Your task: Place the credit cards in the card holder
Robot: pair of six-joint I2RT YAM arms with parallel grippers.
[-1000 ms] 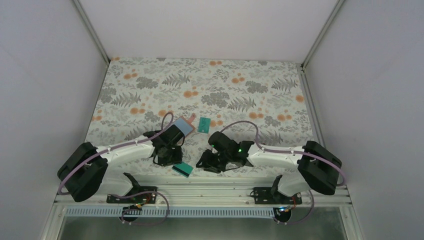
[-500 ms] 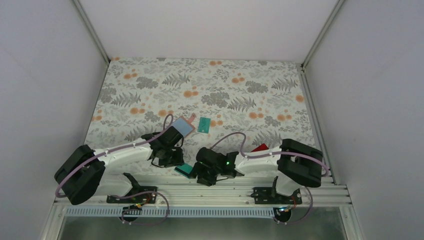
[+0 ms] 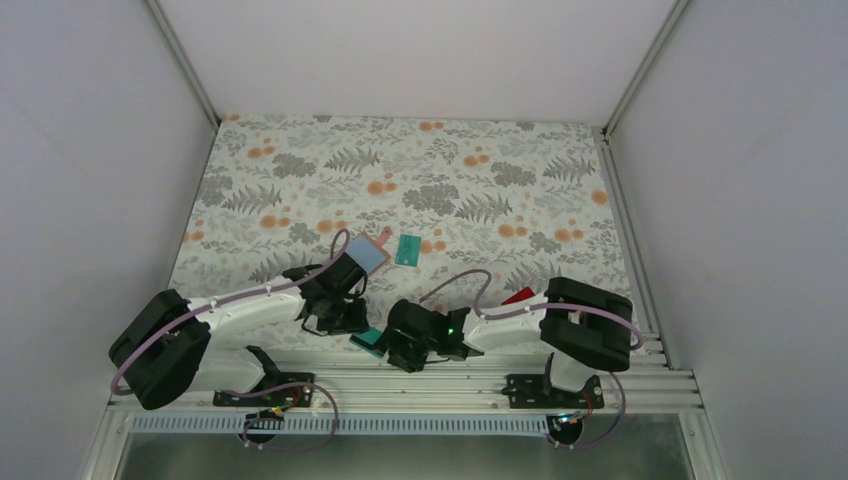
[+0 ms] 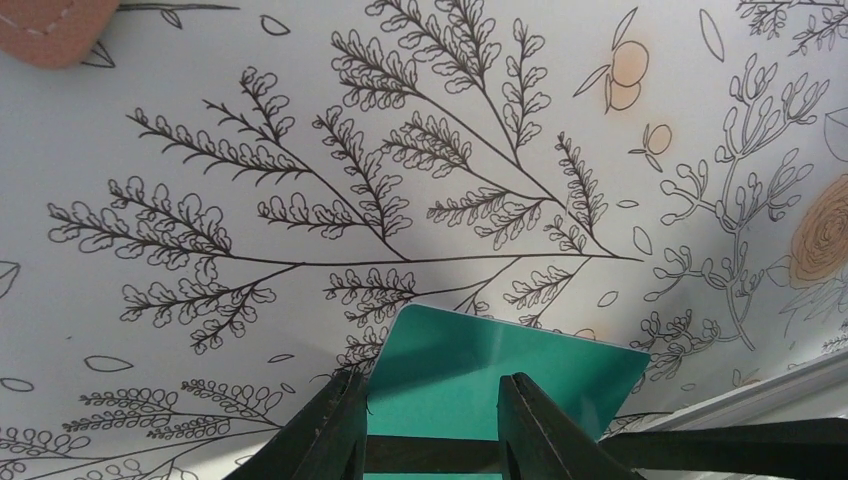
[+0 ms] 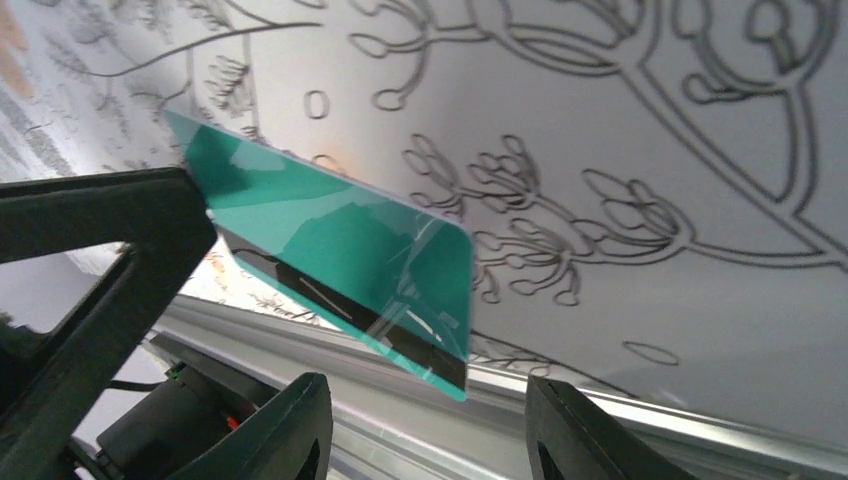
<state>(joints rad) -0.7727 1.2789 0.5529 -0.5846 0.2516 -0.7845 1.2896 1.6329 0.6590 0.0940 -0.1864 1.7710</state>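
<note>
From overhead, we see the left gripper (image 3: 352, 326) part open over one end of a thin rectangular teal-green plastic card (image 3: 368, 340), whose free end reaches toward the right gripper (image 3: 392, 346) just beside it. A flat tan-brown leather-like card holder (image 3: 378, 238) lies on the floral-printed tablecloth (image 3: 480, 170) well behind the left jaws, partly hidden by that arm. A second teal-green card (image 3: 408, 250) lies just beside the holder, and a red card (image 3: 518, 296) shows behind the right arm. From the left wrist, we look between the left gripper (image 4: 430, 425) and its two dark fingers (image 4: 335, 425) at the teal-green plastic card (image 4: 470, 365), which runs out past the tips and sideways beyond one finger; a stitched corner of the card holder (image 4: 50, 25) sits far ahead of the jaws. From the right wrist, we find the right gripper (image 5: 428, 400) with jaws apart and nothing between them. The teal-green plastic card (image 5: 340, 235) lies just beyond the tips, at the cloth's edge, one end under the left arm's black fingers (image 5: 110, 225), above a pale metal rail (image 5: 620, 425).
</note>
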